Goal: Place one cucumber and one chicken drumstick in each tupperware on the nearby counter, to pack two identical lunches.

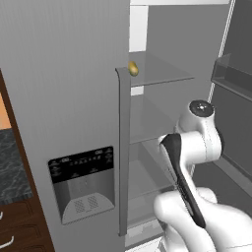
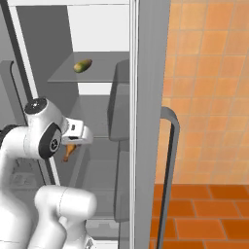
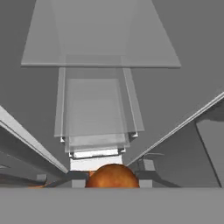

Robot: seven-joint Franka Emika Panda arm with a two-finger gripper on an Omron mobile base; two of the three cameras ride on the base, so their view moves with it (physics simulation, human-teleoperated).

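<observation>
My gripper [image 2: 73,144] is in front of the open fridge, shut on a chicken drumstick [image 2: 69,152] that hangs orange-brown below the hand, in front of the glass shelves. In the hand view the drumstick's round brown end [image 3: 112,176] sits between the gripper [image 3: 112,183] tips, with stacked glass shelves beyond it. A strip of the black speckled counter [image 1: 10,167] shows at the far left over brown drawers. The tupperware is out of view.
A small yellow-green oval cucumber [image 2: 82,65] lies on the upper glass shelf [image 1: 162,74]. The shut fridge door [image 1: 64,74], with its dispenser [image 1: 83,184] and tall handle [image 1: 123,147], stands to the left. The open door [image 2: 148,121] with its bins [image 1: 231,74] stands to the right.
</observation>
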